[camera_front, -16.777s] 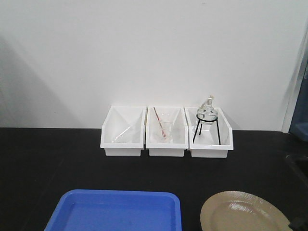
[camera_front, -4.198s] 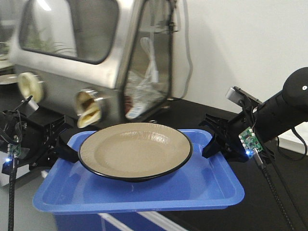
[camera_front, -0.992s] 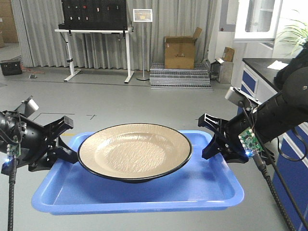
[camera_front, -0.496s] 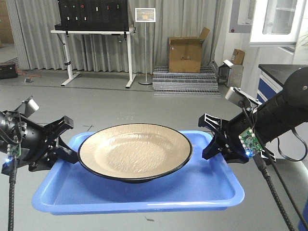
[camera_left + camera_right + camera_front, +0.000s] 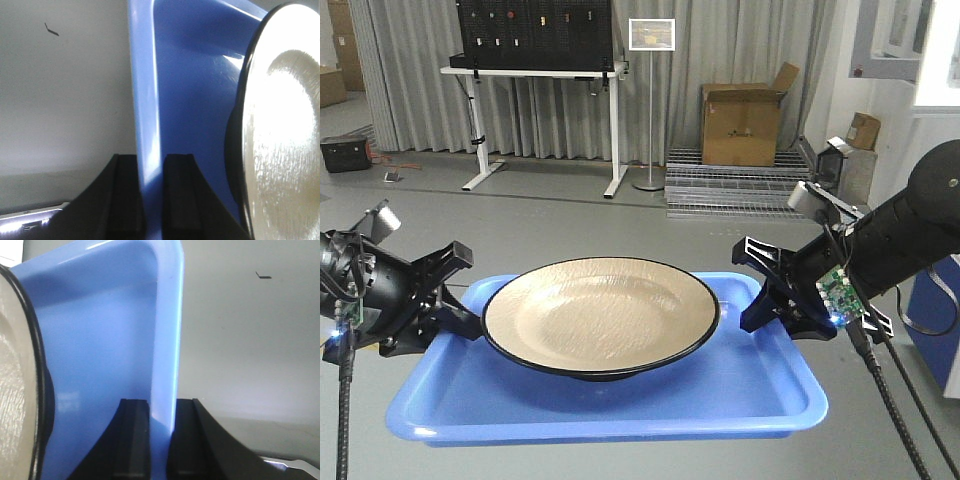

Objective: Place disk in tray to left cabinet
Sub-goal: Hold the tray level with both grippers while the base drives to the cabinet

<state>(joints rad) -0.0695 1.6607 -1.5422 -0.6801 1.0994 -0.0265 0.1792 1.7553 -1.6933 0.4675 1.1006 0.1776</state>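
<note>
Here, my left gripper (image 5: 460, 293) was pinched on the left short end of the tray (image 5: 600, 425), and my right gripper (image 5: 752, 288) was pinched on the opposite short end. The tray hung roughly level between the two, with the grey floor (image 5: 570, 215) behind it.

1. Left wrist view: the two black fingers (image 5: 122, 200) stood on either side of the blue rim, one against the outer face and one against the inner face, with the rim sandwiched between them.
2. Right wrist view: the same grip applied; one finger (image 5: 135, 440) lay inside the rim and the other outside, both touching it.
3. Load: the disk (image 5: 600, 312) sat upright in the middle of the tray, resting on the tray floor. Its black rim stood above the tray's rim and was clear of both grippers.
4. Surroundings: a cardboard box (image 5: 745, 125), a white-legged desk (image 5: 535, 75), a sign stand (image 5: 651, 35) and a grey curtain (image 5: 410, 60) stood well apart from the tray at the far side of the room.
</note>
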